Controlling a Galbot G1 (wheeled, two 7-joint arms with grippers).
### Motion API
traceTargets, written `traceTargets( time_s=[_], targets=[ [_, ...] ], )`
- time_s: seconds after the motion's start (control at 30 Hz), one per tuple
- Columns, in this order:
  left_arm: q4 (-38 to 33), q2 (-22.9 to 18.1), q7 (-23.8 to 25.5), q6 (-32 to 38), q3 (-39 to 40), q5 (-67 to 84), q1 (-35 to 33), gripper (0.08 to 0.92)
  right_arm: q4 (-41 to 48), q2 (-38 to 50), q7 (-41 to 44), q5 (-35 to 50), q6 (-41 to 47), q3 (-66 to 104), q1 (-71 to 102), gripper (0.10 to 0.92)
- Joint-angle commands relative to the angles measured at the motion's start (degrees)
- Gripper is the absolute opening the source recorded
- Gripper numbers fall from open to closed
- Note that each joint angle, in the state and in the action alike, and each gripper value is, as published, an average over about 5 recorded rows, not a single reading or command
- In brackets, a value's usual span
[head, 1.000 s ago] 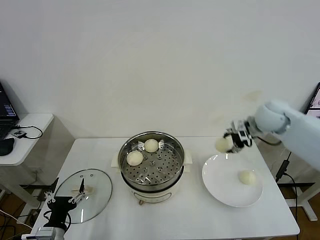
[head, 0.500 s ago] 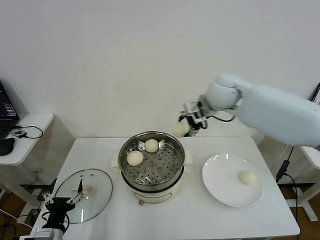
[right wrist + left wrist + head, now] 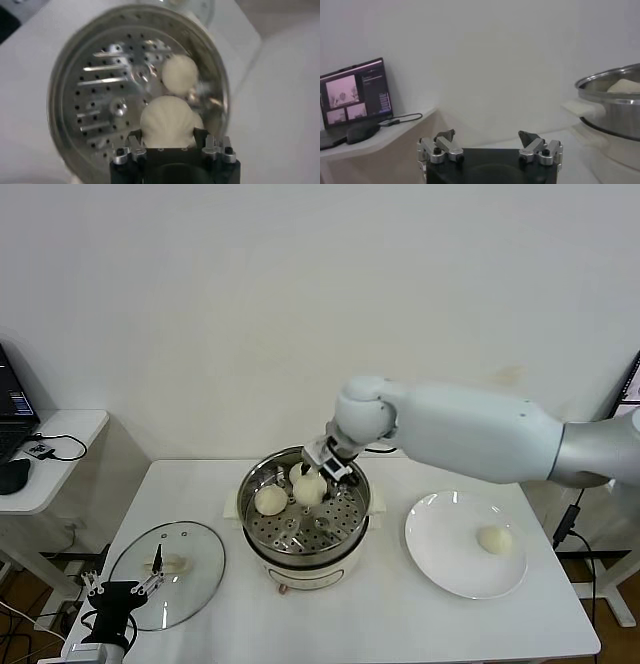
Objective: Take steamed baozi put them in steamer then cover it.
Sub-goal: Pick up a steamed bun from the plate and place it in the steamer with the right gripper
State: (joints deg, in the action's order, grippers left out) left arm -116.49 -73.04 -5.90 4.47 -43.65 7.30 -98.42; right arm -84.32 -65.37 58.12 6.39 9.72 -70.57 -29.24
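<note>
The right gripper (image 3: pixel 312 484) holds a baozi (image 3: pixel 309 490) over the steamer (image 3: pixel 303 514); the cover (image 3: pixel 167 561) lies near the table's (image 3: pixel 330 614) left edge.

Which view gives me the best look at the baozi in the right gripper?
The right wrist view: the held baozi fills the right gripper over the steamer tray. The head view shows it small, with a fingertip over its edge. The left wrist view misses it.
</note>
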Motion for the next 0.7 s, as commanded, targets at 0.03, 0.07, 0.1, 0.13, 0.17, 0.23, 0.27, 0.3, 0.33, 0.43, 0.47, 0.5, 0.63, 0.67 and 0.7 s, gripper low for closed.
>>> traceTargets(
  time_s=[0.03, 0.07, 0.1, 0.13, 0.17, 0.23, 0.27, 0.3, 0.33, 0.43, 0.47, 0.5, 0.63, 0.67, 0.7],
  targets=[
    [0.1, -0.1, 0.0, 0.0, 0.0, 0.0, 0.2, 0.823, 0.3, -3.7, 1.3, -4.5, -9.8, -2.6, 1.6, 0.646],
    [0.2, -0.1, 0.0, 0.0, 0.0, 0.0, 0.2, 0.823, 0.0, -3.7, 1.3, -4.7, -10.2, -2.6, 1.7, 0.648],
    [0.2, -0.1, 0.0, 0.0, -0.1, 0.0, 0.2, 0.823, -0.4, -3.7, 1.3, -4.8, -10.6, -2.7, 1.8, 0.649],
    [0.2, -0.1, 0.0, 0.0, -0.1, 0.1, 0.2, 0.823, -0.7, -3.7, 1.3, -4.8, -10.8, -2.8, 1.9, 0.651],
    [0.2, -0.2, 0.0, 0.1, -0.1, 0.1, 0.2, 0.823, -1.1, -3.8, 1.2, -4.9, -11.1, -2.8, 2.0, 0.651],
    [0.3, -0.2, -0.1, 0.1, -0.1, 0.1, 0.3, 0.823, -1.6, -3.9, 1.2, -5.3, -11.7, -3.0, 2.0, 0.651],
    [0.4, -0.3, -0.1, 0.1, -0.1, 0.1, 0.3, 0.823, -1.7, -4.0, 1.2, -5.6, -12.0, -3.1, 2.0, 0.651],
    [0.4, -0.3, -0.1, 0.2, -0.1, 0.1, 0.3, 0.823, -1.7, -4.1, 1.3, -6.0, -12.4, -3.2, 2.0, 0.651],
    [0.4, -0.3, -0.1, 0.2, -0.1, 0.1, 0.3, 0.823, -1.6, -4.2, 1.3, -6.3, -12.7, -3.2, 2.0, 0.652],
    [0.5, -0.3, -0.1, 0.3, -0.1, 0.2, 0.3, 0.823, -1.1, -4.4, 1.3, -6.5, -13.4, -3.3, 1.9, 0.655],
    [0.5, -0.3, -0.1, 0.3, -0.1, 0.2, 0.3, 0.823, -1.0, -4.4, 1.3, -6.4, -13.5, -3.3, 1.9, 0.656],
    [0.5, -0.3, -0.1, 0.4, -0.1, 0.2, 0.3, 0.823, -1.0, -4.4, 1.3, -6.4, -13.6, -3.3, 1.9, 0.658],
    [0.6, -0.4, -0.2, 0.5, -0.1, 0.1, 0.2, 0.823, -0.9, -4.4, 0.4, -6.5, -14.0, -3.3, 2.0, 0.67],
    [0.6, -0.4, -0.2, 0.6, -0.1, 0.1, 0.2, 0.823, -0.9, -4.3, 0.1, -6.4, -14.1, -3.3, 2.0, 0.683],
    [0.6, -0.4, -0.2, 0.6, -0.1, 0.1, 0.2, 0.823, -1.0, -4.2, -0.1, -6.4, -14.3, -3.2, 1.9, 0.705]
  ],
)
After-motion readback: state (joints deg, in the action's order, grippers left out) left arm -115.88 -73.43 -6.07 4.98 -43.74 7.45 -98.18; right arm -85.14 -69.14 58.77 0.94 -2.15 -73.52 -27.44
